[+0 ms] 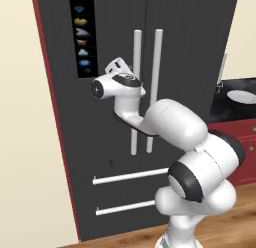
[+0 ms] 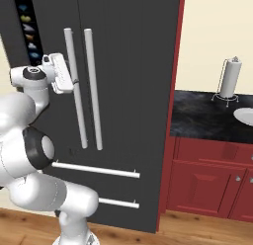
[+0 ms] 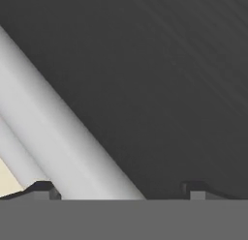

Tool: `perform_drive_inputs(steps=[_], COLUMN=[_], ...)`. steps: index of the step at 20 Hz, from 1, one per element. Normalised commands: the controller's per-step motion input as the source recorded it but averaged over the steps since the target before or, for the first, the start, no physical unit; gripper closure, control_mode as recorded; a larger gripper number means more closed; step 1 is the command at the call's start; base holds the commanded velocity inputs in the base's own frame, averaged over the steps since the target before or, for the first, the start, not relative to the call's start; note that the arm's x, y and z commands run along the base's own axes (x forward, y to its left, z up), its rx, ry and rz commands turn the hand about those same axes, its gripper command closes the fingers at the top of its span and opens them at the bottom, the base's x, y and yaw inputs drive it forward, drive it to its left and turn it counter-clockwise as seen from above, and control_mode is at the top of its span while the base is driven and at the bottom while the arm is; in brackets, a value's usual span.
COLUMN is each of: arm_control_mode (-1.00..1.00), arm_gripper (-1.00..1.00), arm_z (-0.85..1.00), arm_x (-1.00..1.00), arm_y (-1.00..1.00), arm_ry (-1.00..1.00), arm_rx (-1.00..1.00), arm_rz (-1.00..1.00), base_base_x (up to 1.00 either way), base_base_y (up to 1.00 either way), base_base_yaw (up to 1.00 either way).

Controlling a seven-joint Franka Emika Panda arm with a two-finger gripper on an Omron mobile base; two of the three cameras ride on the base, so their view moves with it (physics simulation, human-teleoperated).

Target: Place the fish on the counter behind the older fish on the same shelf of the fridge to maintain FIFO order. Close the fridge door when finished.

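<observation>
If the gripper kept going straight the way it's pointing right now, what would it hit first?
Probably the left door handle: it runs between the open gripper fingertips, with the fridge door just behind. Depth is hard to judge.

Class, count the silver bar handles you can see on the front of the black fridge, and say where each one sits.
4: two upright door handles, left and right, side by side where the doors meet; two horizontal drawer handles below them, upper and lower. None seems hidden.

A paper towel roll (image 2: 230, 78) stands upright on its wire holder at the far right. Near it lies a white sink basin (image 2: 244, 115). Wooden floor (image 2: 188, 229) runs below, beside a cream wall (image 2: 217, 36).
</observation>
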Motion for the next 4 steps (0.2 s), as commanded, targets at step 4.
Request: perform_drive_inputs(steps=[4], arm_control_mode=[-1.00], arm_gripper=[-1.00], arm_z=[0.00], arm_x=[0.58], arm_y=[0.00], arm_ry=[0.01], arm_rx=[0.00], arm_rz=[0.00], base_base_x=[0.00], base_base_y=[0.00], base_base_yaw=[0.00])
